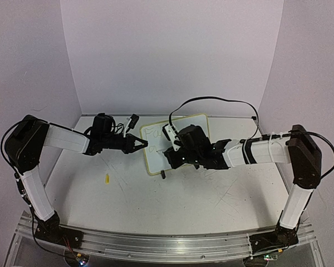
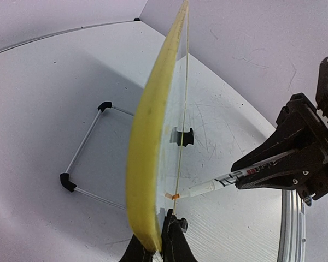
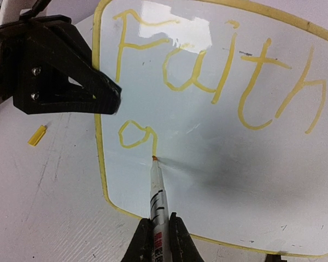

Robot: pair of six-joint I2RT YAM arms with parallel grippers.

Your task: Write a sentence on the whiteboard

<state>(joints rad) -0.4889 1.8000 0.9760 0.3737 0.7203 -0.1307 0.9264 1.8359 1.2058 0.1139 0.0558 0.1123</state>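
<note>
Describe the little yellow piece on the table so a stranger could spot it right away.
Start at the white table, where the whiteboard stands near the middle. Left of the board, toward the near edge, lies the yellow piece. It is short and stubby, lying flat and apart from the board.

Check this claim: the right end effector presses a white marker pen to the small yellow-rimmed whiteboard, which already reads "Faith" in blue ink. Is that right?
One detail is wrong: the writing is yellow, not blue, as the right wrist view shows. The right end effector does press the white marker pen to the small yellow-rimmed whiteboard, which already reads "Faith".
</note>
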